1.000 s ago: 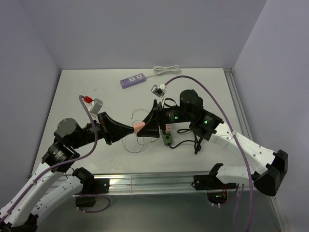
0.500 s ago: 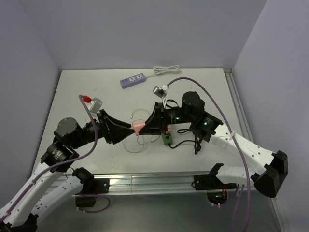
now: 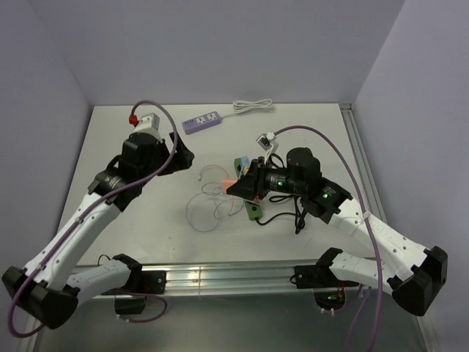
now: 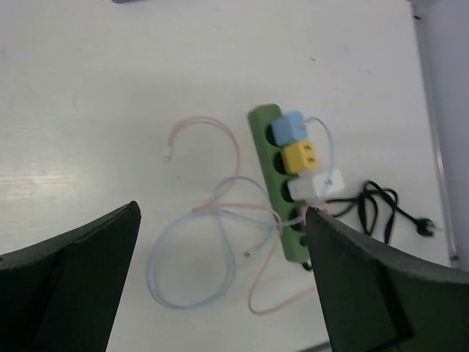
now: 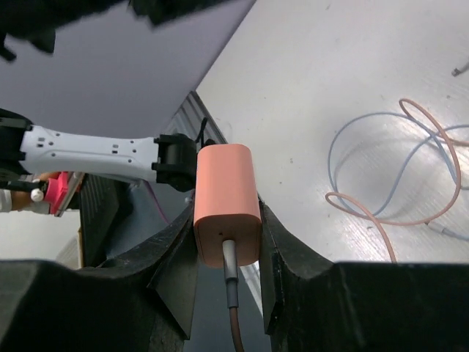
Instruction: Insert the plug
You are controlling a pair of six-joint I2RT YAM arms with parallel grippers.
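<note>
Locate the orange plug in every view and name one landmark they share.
Top external: the orange plug is near the table's centre, at the tip of the right arm.
Left wrist: not in view.
Right wrist: centre foreground.
Shared landmark: the pink cable loop.

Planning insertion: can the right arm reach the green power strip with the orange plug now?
Likely yes: the right claw holds the orange plug close by the green power strip; the left claw is well aside.
</note>
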